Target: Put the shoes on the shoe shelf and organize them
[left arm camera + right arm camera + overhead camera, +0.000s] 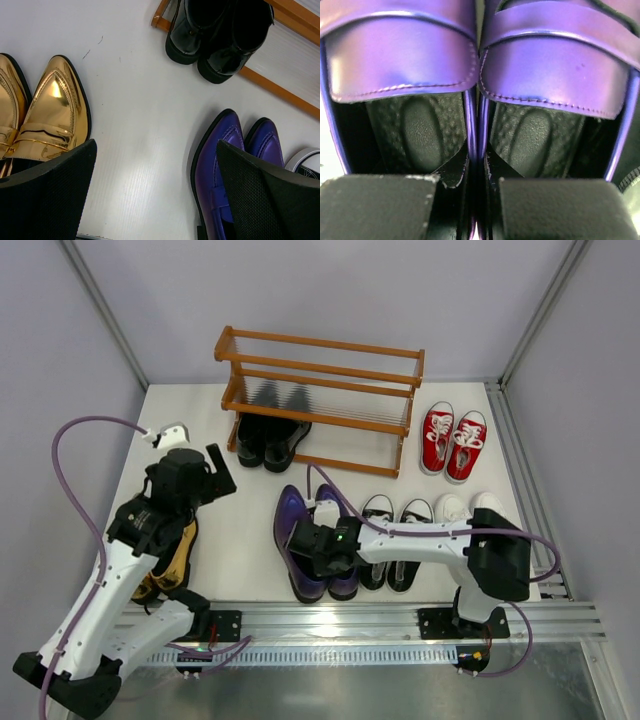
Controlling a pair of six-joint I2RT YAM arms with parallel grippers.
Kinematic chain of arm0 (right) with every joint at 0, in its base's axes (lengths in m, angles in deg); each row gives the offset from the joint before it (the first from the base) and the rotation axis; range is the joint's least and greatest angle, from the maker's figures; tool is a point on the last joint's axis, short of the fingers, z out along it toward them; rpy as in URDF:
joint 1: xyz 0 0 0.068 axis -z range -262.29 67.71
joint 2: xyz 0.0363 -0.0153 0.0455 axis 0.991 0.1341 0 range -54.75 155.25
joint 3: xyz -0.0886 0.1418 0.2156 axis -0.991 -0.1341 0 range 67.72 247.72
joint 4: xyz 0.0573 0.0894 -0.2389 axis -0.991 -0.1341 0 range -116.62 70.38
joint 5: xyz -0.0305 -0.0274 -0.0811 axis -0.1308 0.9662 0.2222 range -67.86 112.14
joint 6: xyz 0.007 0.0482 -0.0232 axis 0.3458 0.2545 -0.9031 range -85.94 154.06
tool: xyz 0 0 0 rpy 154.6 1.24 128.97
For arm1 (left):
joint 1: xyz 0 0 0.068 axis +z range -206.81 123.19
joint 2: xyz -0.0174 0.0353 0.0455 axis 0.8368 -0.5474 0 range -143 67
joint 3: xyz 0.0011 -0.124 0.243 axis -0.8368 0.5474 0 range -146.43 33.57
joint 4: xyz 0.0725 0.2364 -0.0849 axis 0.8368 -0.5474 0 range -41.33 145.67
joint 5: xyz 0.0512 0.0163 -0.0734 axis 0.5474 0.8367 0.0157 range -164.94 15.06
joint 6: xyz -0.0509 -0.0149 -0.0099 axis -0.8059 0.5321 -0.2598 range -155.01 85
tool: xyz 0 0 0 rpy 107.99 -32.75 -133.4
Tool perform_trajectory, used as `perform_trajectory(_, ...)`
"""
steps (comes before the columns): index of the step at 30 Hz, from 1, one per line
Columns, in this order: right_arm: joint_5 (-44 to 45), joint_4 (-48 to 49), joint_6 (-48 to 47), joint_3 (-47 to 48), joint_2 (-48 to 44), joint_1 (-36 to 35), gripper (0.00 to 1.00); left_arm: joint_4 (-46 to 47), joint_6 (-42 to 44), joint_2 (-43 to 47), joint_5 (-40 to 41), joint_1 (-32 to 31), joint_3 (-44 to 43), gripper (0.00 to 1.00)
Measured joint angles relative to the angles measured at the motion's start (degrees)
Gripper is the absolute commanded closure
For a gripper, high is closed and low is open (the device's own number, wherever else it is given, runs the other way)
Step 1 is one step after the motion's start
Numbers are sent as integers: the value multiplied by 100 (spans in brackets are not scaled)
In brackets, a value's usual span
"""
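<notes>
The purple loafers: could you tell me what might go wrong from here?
The right fingers pinch only the touching inner walls of the purple loafers, so one shoe may slip out on lifting. The black-and-white sneakers stand close beside them and could get nudged. The black dress shoes protrude at the lower left of the shoe shelf, risking a collision.

A white tabletop (245,540) is enclosed by pale grey walls (330,290); an aluminium rail (330,618) is fixed along its near edge, metal struts (106,315) at corners.
</notes>
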Motion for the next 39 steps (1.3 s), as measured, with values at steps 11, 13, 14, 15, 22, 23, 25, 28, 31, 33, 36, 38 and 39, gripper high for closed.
perform_trajectory(11, 420, -1648, 9, 796, -544, 11, 96, -94, 83, 101, -15, 0, -48, 0)
perform_trajectory(13, 599, -1781, 7, 925, -605, 221, 96, -125, 85, 98, -24, 0, -74, 0)
perform_trajectory(14, 675, -1829, 7, 970, -616, 334, 96, -144, 85, 101, -37, 0, -96, 0)
perform_trajectory(15, 752, -1864, 9, 1008, -619, 461, 96, -164, 85, 98, -42, 0, -122, 0)
perform_trajectory(22, 1038, -2096, -33, 1158, -605, 1239, 96, -249, 107, 107, -44, 0, -313, 0)
perform_trajectory(23, 1043, -2087, -90, 1172, -595, 1325, 96, -256, 114, 111, -42, 0, -330, 0)
perform_trajectory(25, 1029, -2072, -201, 1217, -560, 1453, 96, -297, 127, 118, -44, 0, -354, 0)
perform_trajectory(28, 977, -2004, -417, 1329, -433, 1611, 96, -361, 138, 122, -44, 0, -398, 0)
perform_trajectory(31, 881, -1912, -603, 1462, -264, 1729, 96, -398, 146, 157, -44, 0, -402, 0)
perform_trajectory(33, 807, -1818, -730, 1563, -131, 1825, 96, -428, 149, 190, -44, 0, -409, 0)
perform_trajectory(36, 673, -1687, -885, 1744, 72, 1965, 96, -470, 151, 243, -44, 0, -411, 0)
perform_trajectory(38, 632, -1620, -986, 1897, 221, 2070, 96, -498, 155, 271, -42, 0, -413, 0)
perform_trajectory(39, 625, -1591, -1029, 1989, 304, 2129, 96, -503, 168, 289, -42, 0, -413, 1)
